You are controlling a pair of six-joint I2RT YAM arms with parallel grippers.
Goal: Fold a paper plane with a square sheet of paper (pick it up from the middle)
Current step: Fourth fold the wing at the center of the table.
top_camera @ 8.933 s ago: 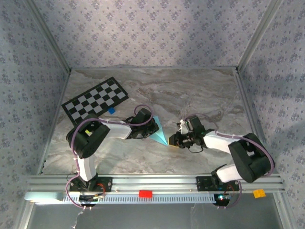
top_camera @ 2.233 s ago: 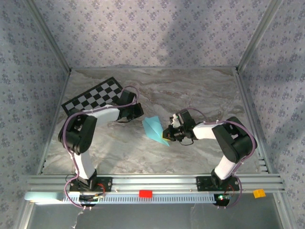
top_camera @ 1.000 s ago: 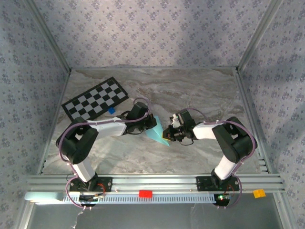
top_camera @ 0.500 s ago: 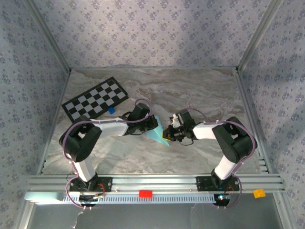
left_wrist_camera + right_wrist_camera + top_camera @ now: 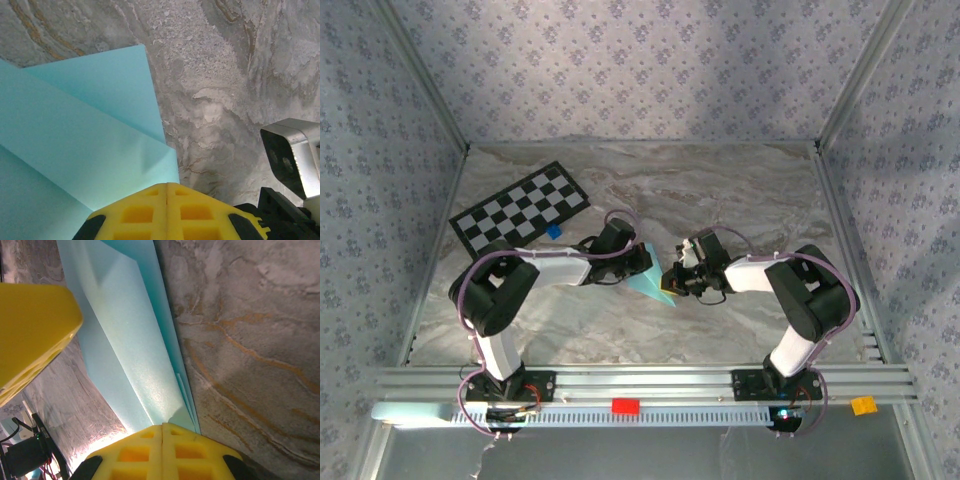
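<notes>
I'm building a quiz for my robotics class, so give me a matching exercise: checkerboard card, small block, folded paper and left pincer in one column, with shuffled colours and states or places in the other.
1 checkerboard card
2 small block
3 folded paper
4 left pincer

A light blue, creased
B yellow, shut
C black and white, far left
D dark blue, beside the card

Pairs: 1-C, 2-D, 3-A, 4-B

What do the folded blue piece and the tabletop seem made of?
Paper plane: thin matte sky-blue paper, judging by sharp creases and stacked layers. Table: grey marble-look surface with ochre veins; stone or printed laminate, can't tell which.
</notes>
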